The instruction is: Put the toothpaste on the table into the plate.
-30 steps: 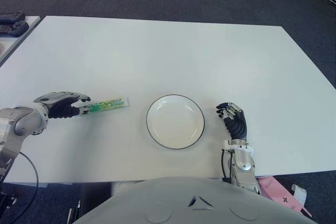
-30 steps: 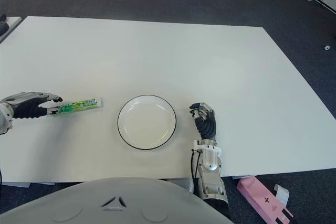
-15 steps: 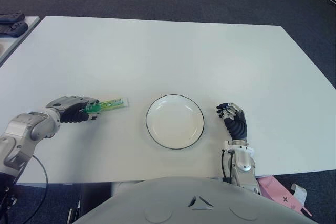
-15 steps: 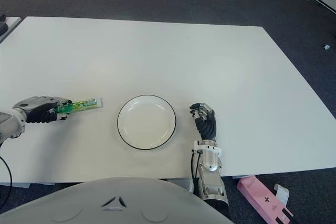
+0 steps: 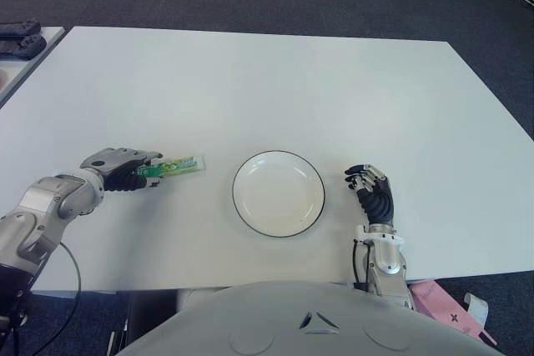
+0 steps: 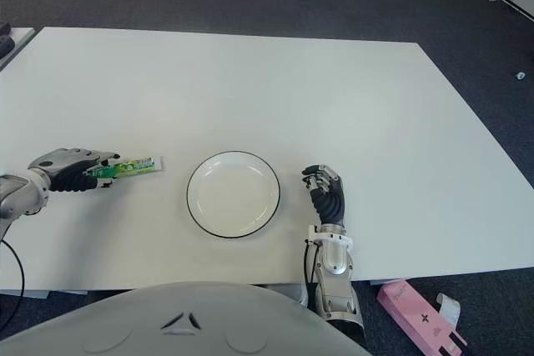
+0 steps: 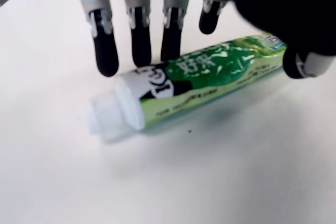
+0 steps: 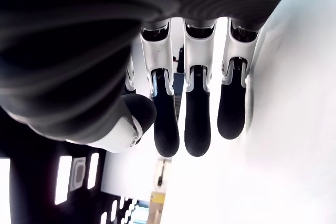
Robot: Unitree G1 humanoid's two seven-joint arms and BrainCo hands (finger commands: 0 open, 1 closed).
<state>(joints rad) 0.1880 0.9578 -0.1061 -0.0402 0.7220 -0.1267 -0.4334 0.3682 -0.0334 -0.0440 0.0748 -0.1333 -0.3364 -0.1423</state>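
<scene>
A green and white toothpaste tube (image 5: 177, 166) lies flat on the white table (image 5: 267, 81), left of the plate. My left hand (image 5: 125, 172) is at the tube's cap end. In the left wrist view its fingers (image 7: 135, 35) stand straight along one side of the toothpaste tube (image 7: 199, 77) and the thumb (image 7: 304, 64) sits by the tail end, so the hand is open and not closed on it. The white plate (image 5: 250, 214) with a dark rim is in front of me with nothing in it. My right hand (image 5: 371, 191) shows just right of the plate, fingers relaxed and holding nothing.
Black devices (image 5: 18, 35) lie on a side table at the far left. A pink box (image 5: 446, 304) is on the dark floor past the table's near right corner. The table's near edge runs close to both hands.
My left hand has moved right along the table until its fingers bracket the tube's cap end. The toothpaste, the plate and the right hand have stayed where they were.
</scene>
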